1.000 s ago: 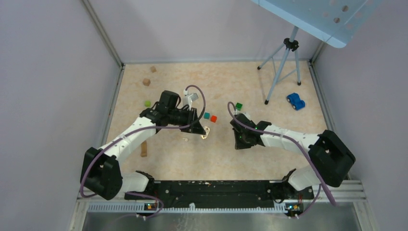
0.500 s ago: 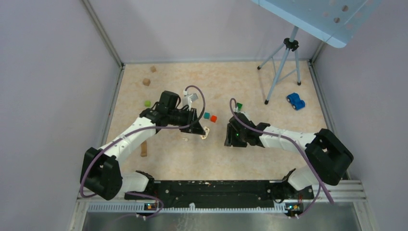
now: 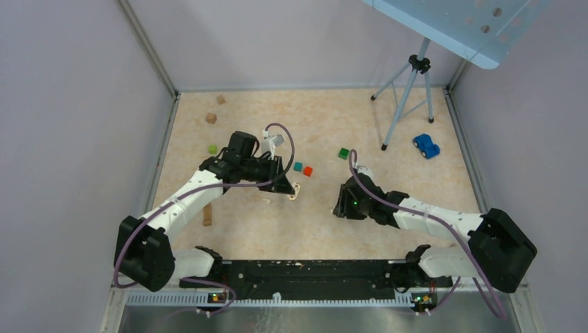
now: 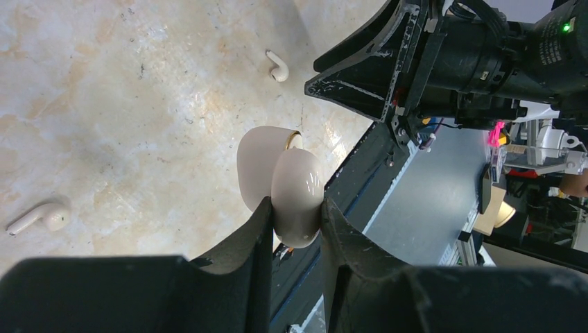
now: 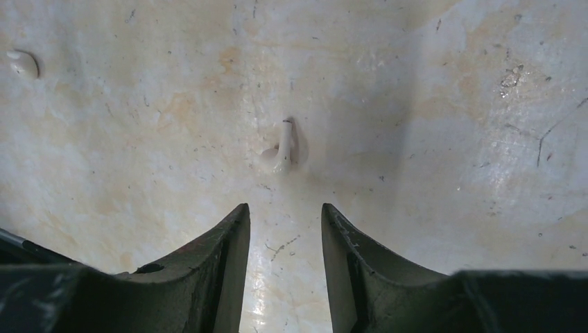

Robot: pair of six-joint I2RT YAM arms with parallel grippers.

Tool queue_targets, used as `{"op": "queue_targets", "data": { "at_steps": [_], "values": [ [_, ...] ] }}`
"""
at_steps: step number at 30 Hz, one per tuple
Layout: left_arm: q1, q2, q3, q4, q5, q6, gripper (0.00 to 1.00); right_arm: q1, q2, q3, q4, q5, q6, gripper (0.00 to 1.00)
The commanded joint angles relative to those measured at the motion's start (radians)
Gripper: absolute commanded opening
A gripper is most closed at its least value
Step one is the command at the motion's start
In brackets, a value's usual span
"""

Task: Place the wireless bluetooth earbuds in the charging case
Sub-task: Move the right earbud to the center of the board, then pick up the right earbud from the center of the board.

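operator: where was everything at that moment?

coach: your left gripper (image 4: pixel 295 208) was clamped on the small cream-beige rounded plastic charging case (image 4: pixel 281 184), which was hinged open and held well above the marbled beige tabletop (image 4: pixel 139 104). your right gripper (image 5: pixel 284 211) had its jaws parted with nothing between them. it hung low over one tiny glossy white plastic earbud with a short stem (image 5: pixel 281 151), which lay flat just ahead of the fingertips. the second white earbud (image 5: pixel 22 62) lay well apart from it, near the edge of the right wrist view.

operator: how should i have taken the pick?

coach: the stem ran roughly in line with the gap between your jaws, so i judged the approach was already squared up. you only needed to slide forward until the earbud sat between the tapered black fingers, drop until the tips nearly met the table, then close gently.

operator: why gently?

coach: the earbud looked smooth, hard and rounded, so a fast squeeze would likely have squirted it out sideways. the tabletop looked hard and slick too, with scuffs and glare, so it offered little grip. the case shell was equally glossy and curved. you held it by a narrow pinch, so i'd have kept that arm quiet. i couldn't tell which way its sockets faced.
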Motion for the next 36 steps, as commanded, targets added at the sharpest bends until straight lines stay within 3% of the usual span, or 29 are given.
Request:
{"op": "queue_targets", "data": {
  "at_steps": [1,15,24,28,32,36],
  "values": [
    [0.005,-0.02,0.002,0.022,0.012,0.0,0.0,0.012,-0.033,-0.045,0.078,-0.005,0.0,0.42],
    [0.004,-0.027,0.022,-0.002,-0.011,0.006,0.0,0.035,0.2,0.046,0.247,-0.096,-0.002,0.45],
    [0.004,-0.049,0.036,-0.027,-0.042,0.016,0.0,0.039,0.302,0.126,0.415,-0.25,0.012,0.45],
    [0.004,-0.062,0.037,-0.031,-0.051,0.013,0.0,0.04,0.231,0.156,0.327,-0.216,-0.066,0.43],
    [0.005,-0.063,0.033,-0.023,-0.034,0.009,0.0,0.041,0.159,0.193,0.126,-0.111,-0.169,0.42],
    [0.004,-0.062,0.023,-0.004,-0.027,-0.001,0.0,0.04,0.109,0.182,0.033,-0.03,-0.128,0.41]
  ]
}}
